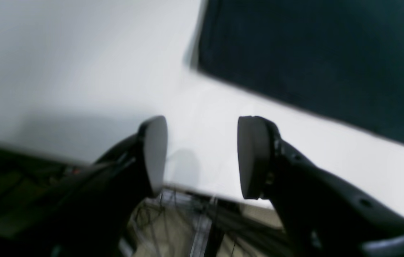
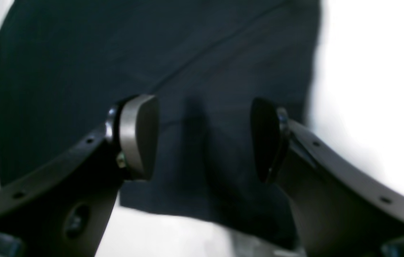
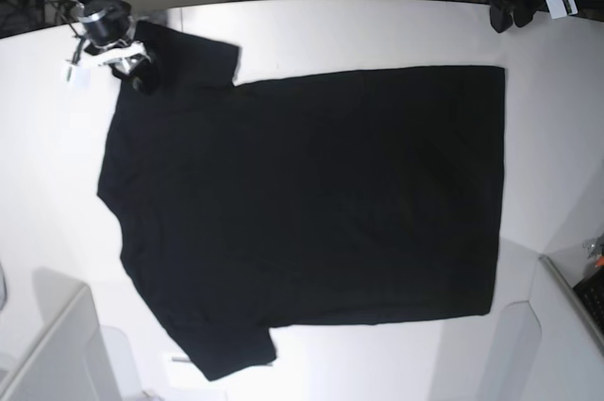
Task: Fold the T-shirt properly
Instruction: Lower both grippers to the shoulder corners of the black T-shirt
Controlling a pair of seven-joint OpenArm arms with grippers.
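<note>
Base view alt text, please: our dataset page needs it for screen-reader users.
A black T-shirt lies spread flat on a white table, neck end toward the view's left, hem toward its right. The right gripper hangs over the upper sleeve at top left; the left gripper is off the cloth at the table's top right corner.

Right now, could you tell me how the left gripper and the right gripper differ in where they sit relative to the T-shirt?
The right gripper hangs over the T-shirt, above a sleeve, with black cloth filling the gap between its pads; the left gripper hangs over the bare white table near its edge, beside the shirt's corner. In the base view they sit at opposite far corners. Both are open and hold nothing.
</note>
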